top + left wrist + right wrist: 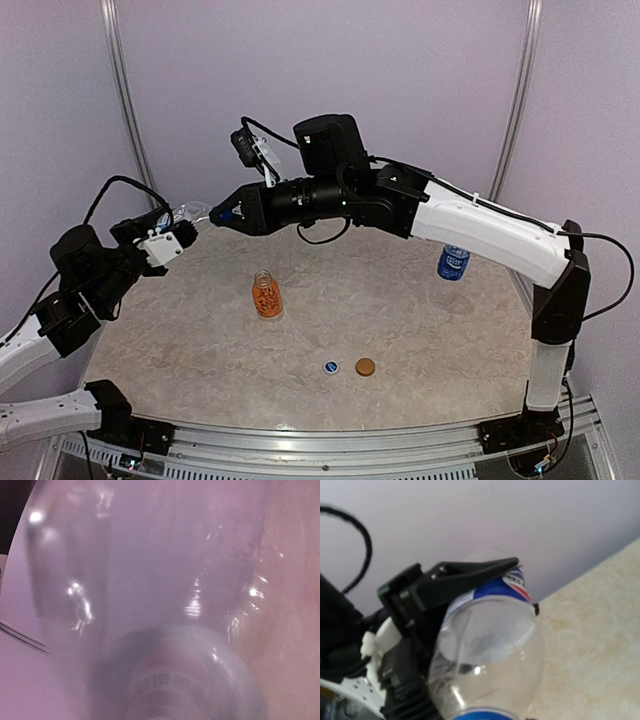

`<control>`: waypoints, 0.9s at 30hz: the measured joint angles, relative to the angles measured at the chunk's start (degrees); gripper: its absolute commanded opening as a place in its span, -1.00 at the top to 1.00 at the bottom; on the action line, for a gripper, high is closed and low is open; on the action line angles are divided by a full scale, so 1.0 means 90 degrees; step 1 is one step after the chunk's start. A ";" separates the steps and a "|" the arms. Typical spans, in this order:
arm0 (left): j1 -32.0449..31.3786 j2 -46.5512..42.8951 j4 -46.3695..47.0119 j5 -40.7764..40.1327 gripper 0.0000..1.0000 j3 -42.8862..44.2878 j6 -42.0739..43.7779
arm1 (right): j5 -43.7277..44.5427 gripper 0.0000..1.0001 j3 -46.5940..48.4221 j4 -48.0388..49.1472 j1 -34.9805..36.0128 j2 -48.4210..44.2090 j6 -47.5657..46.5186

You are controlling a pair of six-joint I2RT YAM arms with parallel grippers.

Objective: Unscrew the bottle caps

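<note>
Gripping side: the left gripper [183, 228] was clamped on the Pepsi bottle [194, 211], holding it off the table and lying roughly sideways.
Grip detail: in the right wrist view one black finger [465, 577] of that gripper pressed across the blue, red and white label; the opposite finger was hidden behind the bottle.
Left wrist view: the clear bottle wall filled the picture, blurred, with a band of label at the lower edge.
Right gripper [224, 213]: its tip met the end of the bottle that pointed away from the left gripper, with a bit of blue showing between the fingers. Whether they were pinched on the cap or merely around it, I could not tell.
Short orange bottle [265, 295]: it stood upright on the table [180, 340], below the right gripper's tip and nearer the bases, apart from both grippers.
Bright-blue-label bottle [453, 262]: it stood upright, well behind the right gripper's tip, just beside that arm's white forearm, which covered its top.
Blue cap [331, 367]: it lay loose on the table, beyond the orange bottle as seen from the grippers, toward the near edge.
Brown-orange cap [365, 367]: it lay just beside the blue cap, not touching it.
</note>
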 measured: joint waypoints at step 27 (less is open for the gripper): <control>0.0010 0.0202 -0.8004 0.4177 0.14 0.2414 -0.2674 | 0.2550 1.00 -0.2193 -0.0073 0.2181 -0.1105 -0.7866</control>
